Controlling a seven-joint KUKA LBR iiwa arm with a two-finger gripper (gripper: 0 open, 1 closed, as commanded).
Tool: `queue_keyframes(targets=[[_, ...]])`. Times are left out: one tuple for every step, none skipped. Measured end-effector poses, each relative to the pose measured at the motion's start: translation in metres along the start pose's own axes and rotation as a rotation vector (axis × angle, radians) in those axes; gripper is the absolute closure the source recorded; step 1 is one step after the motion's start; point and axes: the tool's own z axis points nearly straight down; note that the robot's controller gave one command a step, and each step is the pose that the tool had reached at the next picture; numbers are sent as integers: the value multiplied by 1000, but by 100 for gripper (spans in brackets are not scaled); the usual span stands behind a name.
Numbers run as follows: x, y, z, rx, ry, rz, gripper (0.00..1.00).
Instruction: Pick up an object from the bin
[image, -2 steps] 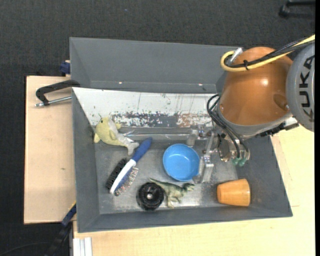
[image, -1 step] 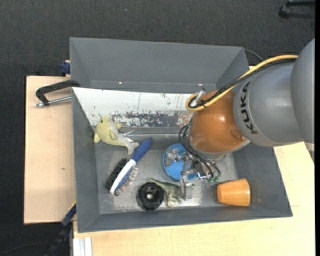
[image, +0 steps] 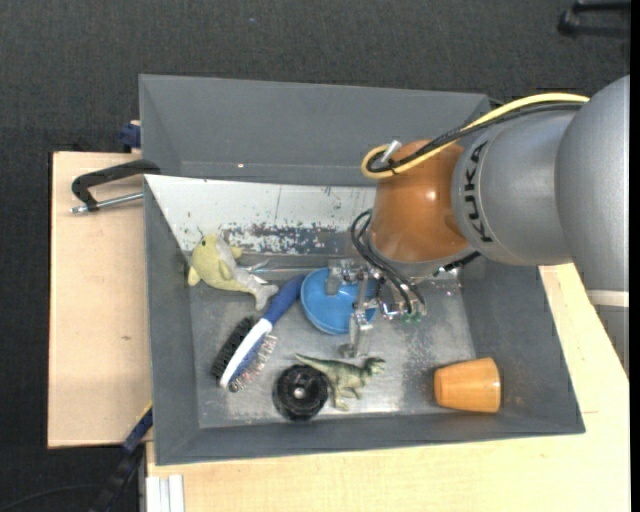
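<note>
A robotics lab: an industrial KUKA arm (image: 530, 180) above a grey metal bin (image: 300, 125), dark carpet (image: 300, 40) around.

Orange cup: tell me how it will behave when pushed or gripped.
The orange cup lies on its side and tapers, so a push would probably roll it in a curve. It looks like hollow plastic, so likely light. Its smooth skin might slip from a grip.

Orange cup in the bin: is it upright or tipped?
Tipped. The orange cup lies on its side, its tapered wall facing the camera.
</note>
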Motion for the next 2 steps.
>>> queue_keyframes(targets=[[2, 0, 0, -1, 4, 0, 100], [-3, 0, -139, 1, -8, -75, 100]])
